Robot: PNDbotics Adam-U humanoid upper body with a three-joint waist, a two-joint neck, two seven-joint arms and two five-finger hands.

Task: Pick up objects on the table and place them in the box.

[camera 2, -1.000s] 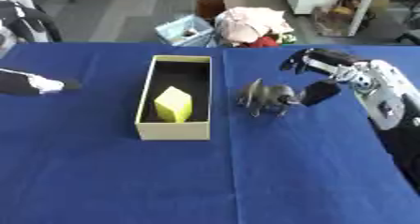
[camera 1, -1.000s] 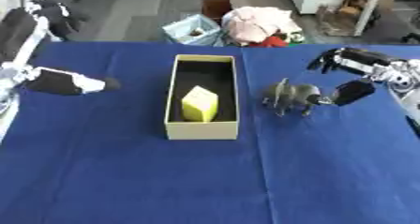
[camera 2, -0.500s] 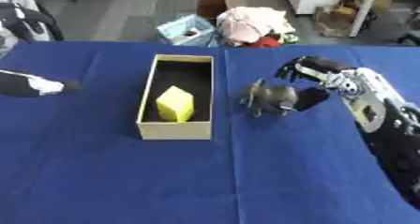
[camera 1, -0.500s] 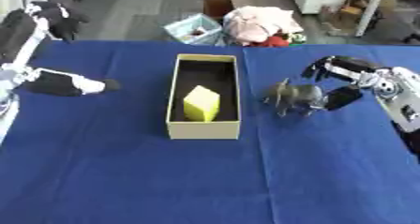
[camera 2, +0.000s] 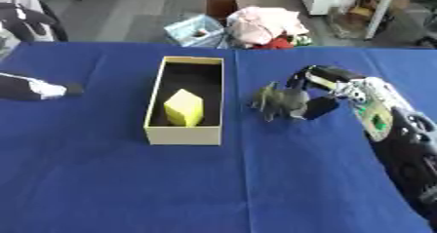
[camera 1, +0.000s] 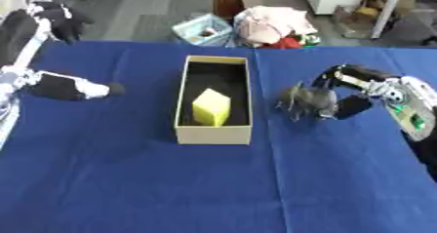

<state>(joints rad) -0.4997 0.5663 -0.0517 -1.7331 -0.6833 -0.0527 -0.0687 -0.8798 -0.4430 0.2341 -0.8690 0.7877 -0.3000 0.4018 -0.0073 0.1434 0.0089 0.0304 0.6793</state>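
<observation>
Flanking the grey object (camera 1: 306, 102) (robot hand (camera 1: 346, 91) curled round): box (camera 1: 212, 134).

No legible text, label, brand, number or sign on anything in view.

One open box (camera 1: 213, 134) stands on the one blue table (camera 1: 128, 178), well apart from the right hand's fingers (camera 1: 328, 76); one yellow block (camera 1: 211, 107) lies inside it; one grey toy figure (camera 1: 306, 102) sits between those fingers and the thumb, its exact shape hard to make out. Two robot hands show: one right hand (camera 1: 354, 88) curled about the figure; one left hand (camera 1: 60, 87) near the left edge, far from everything else, its fingers not readable. That makes two loose objects in all: one boxed, one on the cloth.
</observation>
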